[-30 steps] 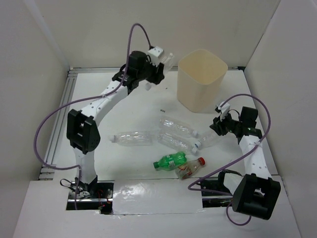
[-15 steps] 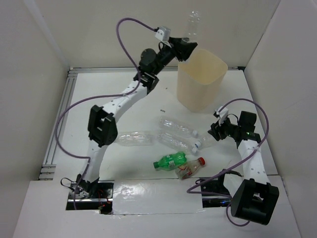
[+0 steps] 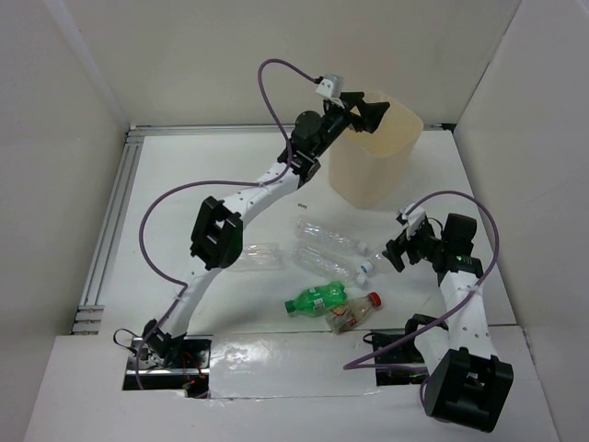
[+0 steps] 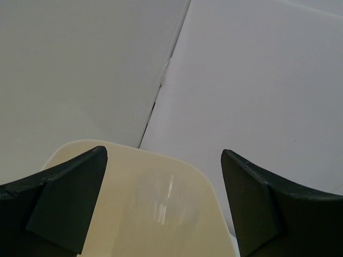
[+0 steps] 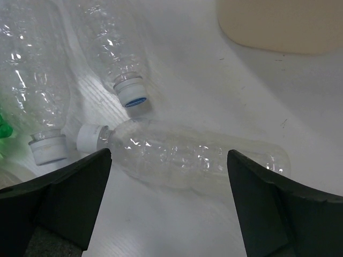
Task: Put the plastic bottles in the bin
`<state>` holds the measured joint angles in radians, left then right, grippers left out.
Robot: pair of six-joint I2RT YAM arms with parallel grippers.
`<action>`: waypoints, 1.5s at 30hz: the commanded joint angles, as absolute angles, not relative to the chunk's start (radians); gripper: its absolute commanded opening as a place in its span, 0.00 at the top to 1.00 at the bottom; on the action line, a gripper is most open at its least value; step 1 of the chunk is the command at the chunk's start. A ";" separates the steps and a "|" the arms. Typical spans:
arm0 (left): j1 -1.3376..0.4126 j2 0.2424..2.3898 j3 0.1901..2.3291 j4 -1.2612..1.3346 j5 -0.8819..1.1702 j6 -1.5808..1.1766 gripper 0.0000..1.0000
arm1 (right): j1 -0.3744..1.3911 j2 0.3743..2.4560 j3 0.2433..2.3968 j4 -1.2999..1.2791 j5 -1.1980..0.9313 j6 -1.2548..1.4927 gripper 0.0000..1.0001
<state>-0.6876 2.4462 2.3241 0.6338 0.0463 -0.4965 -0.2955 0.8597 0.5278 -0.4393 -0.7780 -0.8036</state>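
Hidden or unclear:
- One clear bottle [image 3: 250,257] is partly covered by the left arm's elbow link in the top view.
- A pale, blurred bottle shape [image 4: 167,199] is seen inside the bin [image 3: 373,161] from the left wrist camera. Its cap and label cannot be made out.
- The green bottle [image 3: 315,297] is cut to a sliver at the left edge of the right wrist view, and only the bin's base is caught there, at top right.

Left arm: it is stretched far forward and raised, and the left gripper [image 3: 366,114] is held above the bin's rim on the left side. Its fingers [image 4: 64,198] are spread wide, with nothing held between them.

Right arm: it is folded, with the forearm angled toward mid-table. The right gripper [image 3: 398,250] is lowered over a white-capped bottle [image 5: 187,158] that lies on its side on the table [image 3: 184,184], near the bin's base. The jaws are wide apart with that bottle lying lengthwise across the gap, past both fingertips, and no grip is made.

Elsewhere: two further clear bottles [image 3: 331,238] lie side by side mid-table, caps toward the right gripper. The red-capped bottle [image 3: 354,311] lies just beside the green bottle, nearer the arm bases.
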 commanded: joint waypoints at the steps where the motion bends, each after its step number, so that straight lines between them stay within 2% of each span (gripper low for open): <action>1: -0.680 2.352 2.292 0.699 0.067 -0.465 0.00 | -0.302 0.871 0.529 -0.385 -0.749 -0.853 0.05; 3: -0.680 2.342 2.302 0.671 0.067 -0.454 0.00 | -0.302 0.882 0.541 -0.420 -0.764 -0.949 0.05; 6: -0.680 2.298 2.324 0.609 0.087 -0.405 0.00 | -0.302 0.908 0.578 -0.532 -0.817 -1.233 0.05; 7: -0.680 2.274 2.324 0.585 0.103 -0.367 0.00 | -0.302 0.922 0.590 -0.576 -0.828 -1.405 0.05; 10: -0.680 2.098 2.171 0.488 0.114 -0.277 0.00 | -0.302 1.056 0.673 -0.759 -0.815 -1.681 0.05; 13: -0.680 1.849 1.877 0.410 0.084 -0.233 0.00 | -0.302 1.155 0.753 -0.914 -0.760 -1.869 0.06; 17: -0.680 1.560 1.475 0.298 0.065 -0.161 0.00 | -0.302 1.245 0.764 -0.911 -0.681 -2.131 0.06; 18: -0.680 1.505 1.316 0.263 0.051 -0.140 0.00 | -0.302 1.299 0.764 -0.911 -0.681 -2.170 0.05; 21: -0.680 1.306 1.043 0.221 -0.010 -0.158 0.00 | -0.273 1.441 0.807 -0.901 -0.632 -2.252 0.05; 25: -0.680 1.123 0.838 0.109 -0.096 -0.274 0.00 | -0.213 1.543 0.816 -0.779 -0.554 -2.252 0.05; 27: -0.680 1.068 0.787 0.051 -0.139 -0.384 0.00 | -0.192 1.580 0.828 -0.790 -0.520 -2.252 0.09; 30: -0.680 0.985 0.707 -0.023 -0.224 -0.538 0.00 | -0.183 1.634 0.841 -0.857 -0.489 -2.272 0.29; 31: -0.689 0.953 0.684 -0.049 -0.300 -0.674 0.00 | -0.183 1.634 0.851 -0.903 -0.489 -2.281 0.46; 33: -0.689 0.930 0.675 -0.113 -0.363 -0.806 0.00 | -0.201 1.608 0.877 -0.960 -0.524 -2.281 0.56; 36: -0.689 0.916 0.696 -0.218 -0.428 -0.991 0.00 | -0.236 1.511 0.963 -1.133 -0.673 -2.281 0.65; 39: -0.689 0.951 0.751 -0.297 -0.448 -1.101 0.00 | -0.245 1.437 1.104 -1.317 -0.840 -2.264 0.67; 41: -0.689 0.991 0.823 -0.348 -0.448 -1.173 0.00 | -0.191 1.358 1.158 -1.318 -0.971 -2.114 0.67; 45: -0.669 1.121 0.972 -0.547 -0.416 -1.383 0.00 | -0.081 1.330 1.313 -1.286 -1.127 -1.918 0.70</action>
<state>-0.6819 1.0573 0.8639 -0.4076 -0.4061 -1.1534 -0.1459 1.3701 1.2171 -1.1980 -0.9039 -1.9697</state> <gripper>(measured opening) 1.001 0.600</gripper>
